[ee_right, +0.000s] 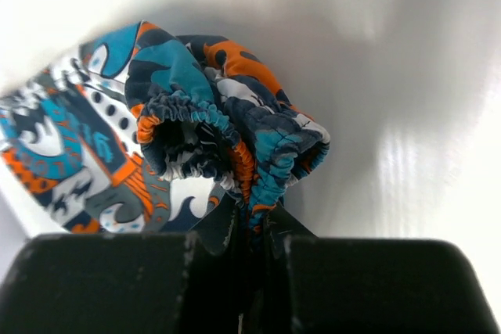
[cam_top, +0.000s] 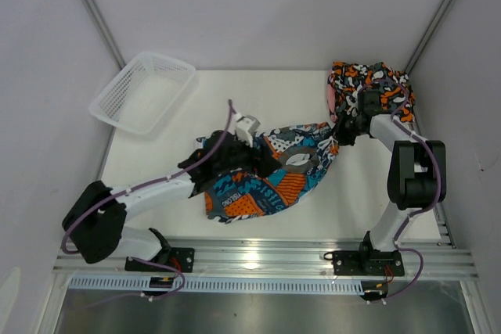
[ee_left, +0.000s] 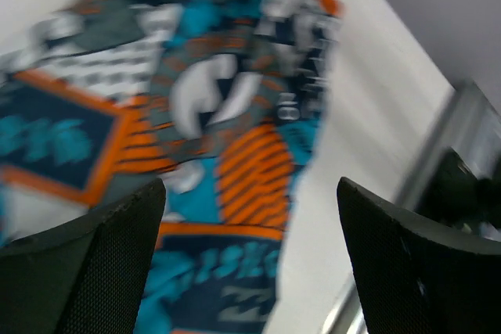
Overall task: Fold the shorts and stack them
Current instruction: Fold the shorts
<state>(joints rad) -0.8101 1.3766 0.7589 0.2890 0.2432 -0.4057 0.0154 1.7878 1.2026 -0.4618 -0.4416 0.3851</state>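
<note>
The teal-navy shorts (cam_top: 266, 174) with orange-white graphics lie spread in the middle of the table. My right gripper (cam_top: 341, 132) is shut on their gathered elastic waistband (ee_right: 235, 146) at their right end. My left gripper (cam_top: 244, 163) is open well above the shorts' middle; its fingers (ee_left: 94, 263) frame the fabric (ee_left: 219, 154) and its right edge. The black shorts (cam_top: 369, 84) with orange-white blotches sit bunched at the back right corner. A strip of pink fabric (cam_top: 330, 93) shows at their left side.
A white mesh basket (cam_top: 143, 90) stands at the back left. Grey walls close in on three sides. A metal rail (cam_top: 266, 256) runs along the near edge, also seen at the right of the left wrist view (ee_left: 462, 154).
</note>
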